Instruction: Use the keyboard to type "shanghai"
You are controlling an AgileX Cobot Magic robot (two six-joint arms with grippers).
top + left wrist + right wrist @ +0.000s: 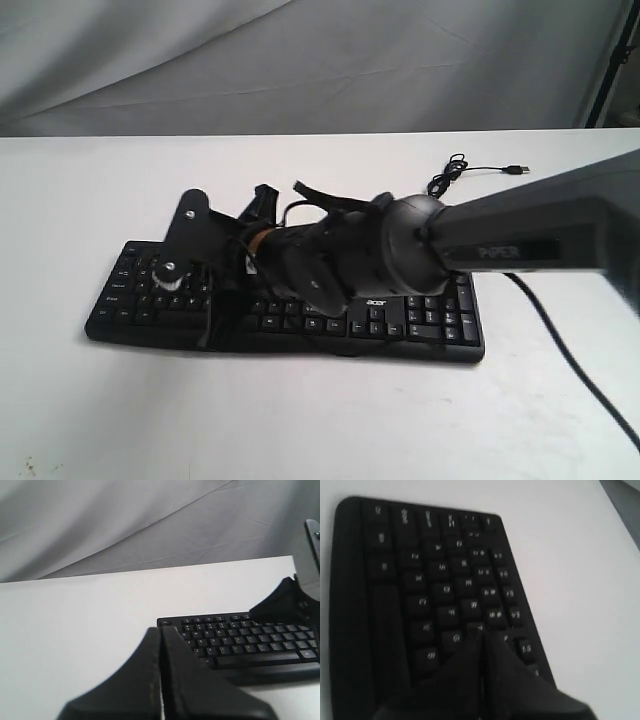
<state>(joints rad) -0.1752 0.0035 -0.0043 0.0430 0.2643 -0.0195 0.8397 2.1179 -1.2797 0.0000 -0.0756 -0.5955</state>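
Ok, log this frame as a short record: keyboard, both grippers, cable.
keyboard: black, flat on the white table
left gripper: shut, over the table, off the keyboard's end
right gripper: shut, reaching across, tip at a key in the left half; legend blurred, contact unclear
USB cable: looped behind the keyboard, plug lying free

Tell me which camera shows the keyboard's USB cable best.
The exterior view. There the USB cable lies looped on the white table behind the keyboard, with its plug end lying free. Both wrist views show keyboard keys and table, with no cable in sight.
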